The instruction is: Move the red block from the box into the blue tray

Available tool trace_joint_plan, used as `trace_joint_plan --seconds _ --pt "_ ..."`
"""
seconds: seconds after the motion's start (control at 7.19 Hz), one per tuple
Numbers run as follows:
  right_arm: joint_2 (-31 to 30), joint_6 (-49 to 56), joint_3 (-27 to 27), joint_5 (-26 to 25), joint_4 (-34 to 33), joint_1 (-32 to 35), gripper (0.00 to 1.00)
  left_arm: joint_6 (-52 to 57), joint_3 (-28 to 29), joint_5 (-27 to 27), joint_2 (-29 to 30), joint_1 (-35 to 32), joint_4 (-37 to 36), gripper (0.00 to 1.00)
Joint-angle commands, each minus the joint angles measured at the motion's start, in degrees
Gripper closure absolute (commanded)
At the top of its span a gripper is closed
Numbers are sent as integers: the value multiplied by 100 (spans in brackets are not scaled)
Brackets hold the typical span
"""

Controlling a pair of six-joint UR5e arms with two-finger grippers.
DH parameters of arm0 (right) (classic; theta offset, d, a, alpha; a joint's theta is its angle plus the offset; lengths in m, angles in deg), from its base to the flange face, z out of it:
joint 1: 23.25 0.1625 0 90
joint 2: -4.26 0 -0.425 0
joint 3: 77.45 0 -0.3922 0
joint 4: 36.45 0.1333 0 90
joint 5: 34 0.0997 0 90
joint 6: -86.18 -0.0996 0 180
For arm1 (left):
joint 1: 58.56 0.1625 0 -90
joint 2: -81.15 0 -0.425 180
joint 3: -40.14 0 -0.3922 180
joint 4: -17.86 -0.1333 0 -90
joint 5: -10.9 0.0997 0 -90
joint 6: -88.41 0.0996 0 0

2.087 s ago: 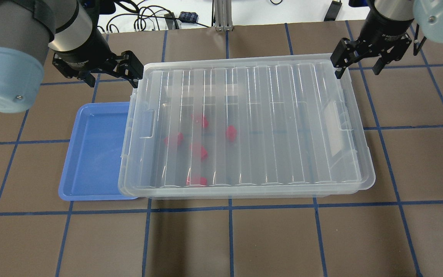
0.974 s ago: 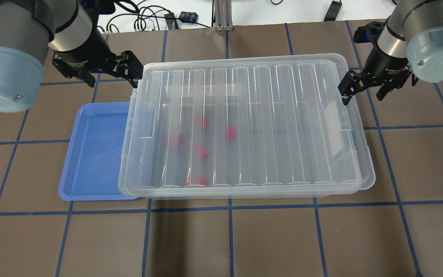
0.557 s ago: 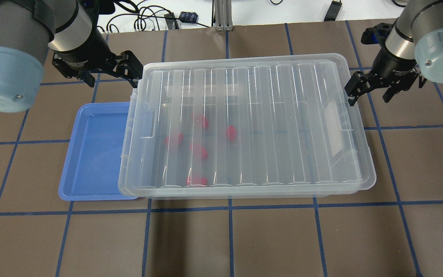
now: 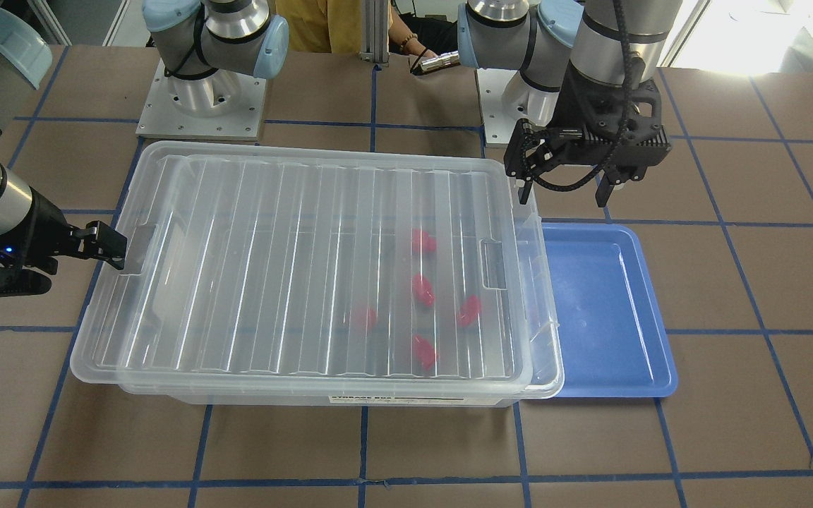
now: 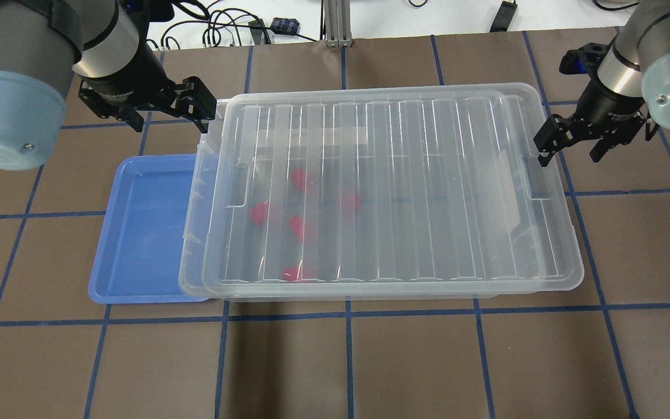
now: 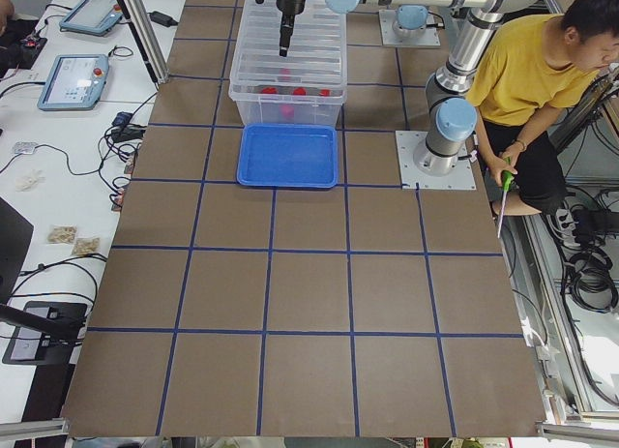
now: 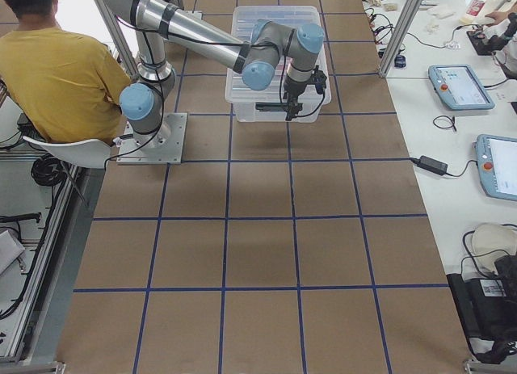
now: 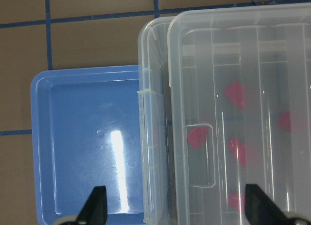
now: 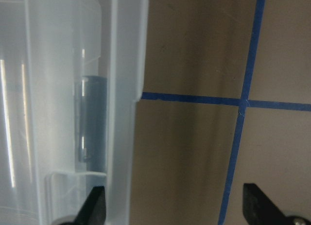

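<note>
Inside the large translucent clear plastic bin (image 5: 192,262), five small glossy red plastic blocks (image 5: 259,212) lie scattered toward its left end, under the ribbed clear lid (image 5: 399,186). The lid sits offset toward the robot's right, exposing a narrow strip at the bin's left end. That end overlaps the edge of the shallow rectangular blue plastic tray (image 5: 143,233). Left gripper (image 5: 169,123): fingers apart, hovering by the bin's far left corner. Right gripper (image 5: 567,157): fingers apart, one fingertip at the lid's right-end rim.
</note>
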Motion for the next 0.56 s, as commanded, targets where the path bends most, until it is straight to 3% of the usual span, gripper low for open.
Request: trace_joint_plan --seconds 0.0,0.42 --pt "0 62 2 -404 -100 -17 0 0 0 -16 3 0 -8 0" --pt "0 507 28 -406 -101 -410 0 0 0 -16 -6 0 0 0"
